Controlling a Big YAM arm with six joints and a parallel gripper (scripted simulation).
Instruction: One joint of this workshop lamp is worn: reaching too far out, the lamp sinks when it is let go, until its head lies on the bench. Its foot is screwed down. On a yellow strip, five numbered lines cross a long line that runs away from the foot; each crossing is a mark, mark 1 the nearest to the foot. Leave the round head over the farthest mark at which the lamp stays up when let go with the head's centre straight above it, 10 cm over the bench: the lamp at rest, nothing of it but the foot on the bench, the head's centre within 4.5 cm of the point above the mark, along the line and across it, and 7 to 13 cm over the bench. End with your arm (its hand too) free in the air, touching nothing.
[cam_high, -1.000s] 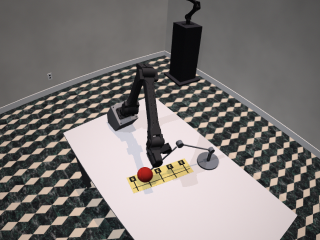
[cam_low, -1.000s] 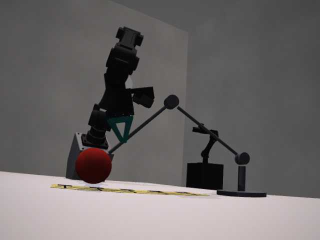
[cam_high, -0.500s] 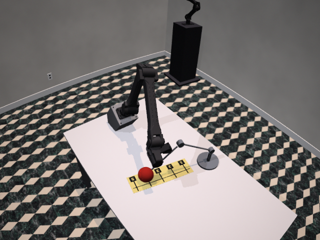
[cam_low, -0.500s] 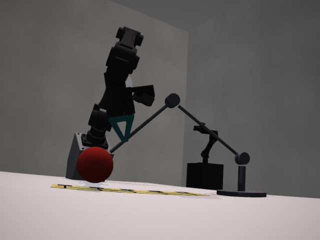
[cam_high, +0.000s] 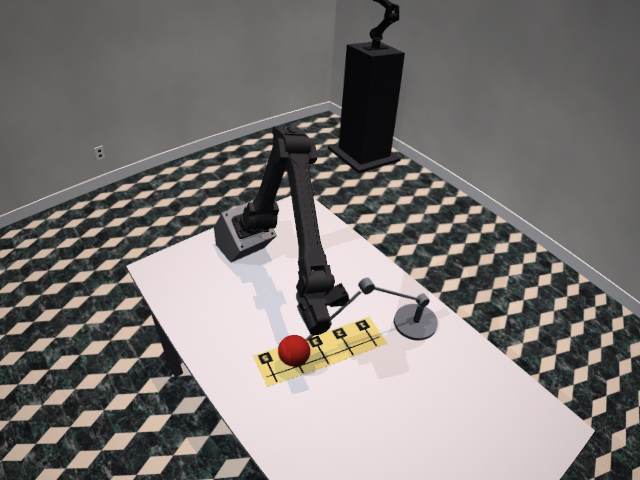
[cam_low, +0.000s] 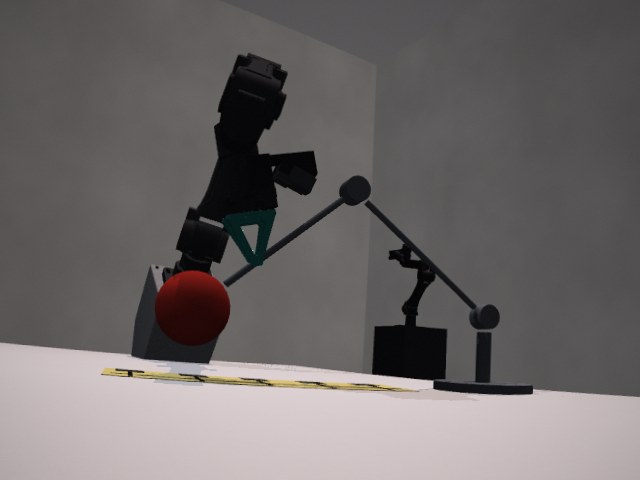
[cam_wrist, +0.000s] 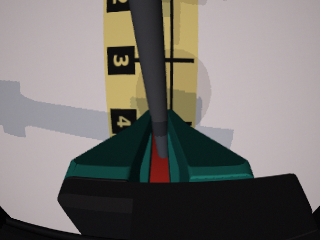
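The lamp's red round head (cam_high: 294, 350) (cam_low: 192, 307) hangs clear above the bench, over the yellow strip (cam_high: 320, 349) between the far label and label 3, hiding the mark beneath it. My gripper (cam_low: 255, 260) is shut on the lamp's outer rod (cam_wrist: 150, 40), a short way up from the head. In the wrist view the green fingers pinch the rod above labels 2, 3 and 4. The rod rises to the elbow joint (cam_low: 354, 189), and a second rod runs down to the post and the round foot (cam_high: 415, 321) on the bench.
My arm's grey base (cam_high: 240, 235) stands at the middle of the bench's far end. A black pedestal with another arm (cam_high: 370, 103) stands on the floor beyond the bench. The strip lies across the middle of the bench.
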